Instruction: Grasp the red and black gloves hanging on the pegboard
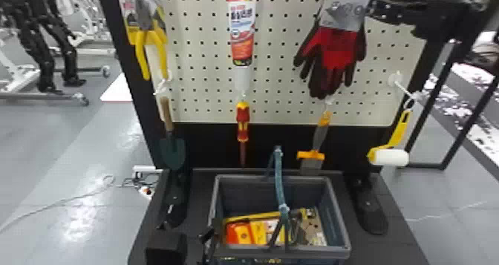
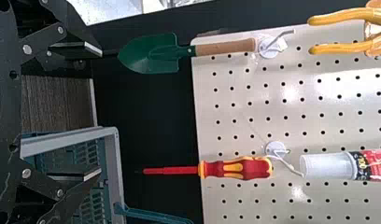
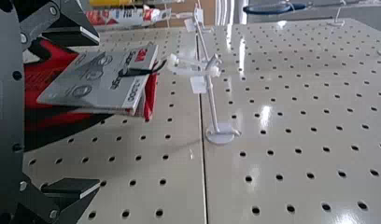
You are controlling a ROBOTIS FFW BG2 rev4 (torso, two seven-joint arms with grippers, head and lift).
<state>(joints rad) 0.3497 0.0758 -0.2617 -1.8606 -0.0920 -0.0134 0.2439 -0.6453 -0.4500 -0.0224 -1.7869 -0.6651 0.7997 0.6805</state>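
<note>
The red and black gloves [image 1: 330,56] hang by a grey card from a white hook high on the right of the cream pegboard [image 1: 208,60]. My right arm comes in from the upper right, and its gripper [image 1: 371,7] is level with the card, right beside it. In the right wrist view the gripper [image 3: 81,112] is open; the card and gloves [image 3: 100,79] lie between its fingers, close to one finger [image 3: 79,35]. The white hook [image 3: 207,93] sticks out just past the card. My left gripper [image 2: 86,112] is open and holds nothing, low down by the basket.
Yellow pliers [image 1: 150,38], a sealant tube [image 1: 241,26], a trowel [image 1: 171,145], a red screwdriver [image 1: 243,127], a scraper [image 1: 313,149] and a paint roller [image 1: 390,154] also hang on the board. A grey basket [image 1: 336,216] holding packaged items stands on the black table below.
</note>
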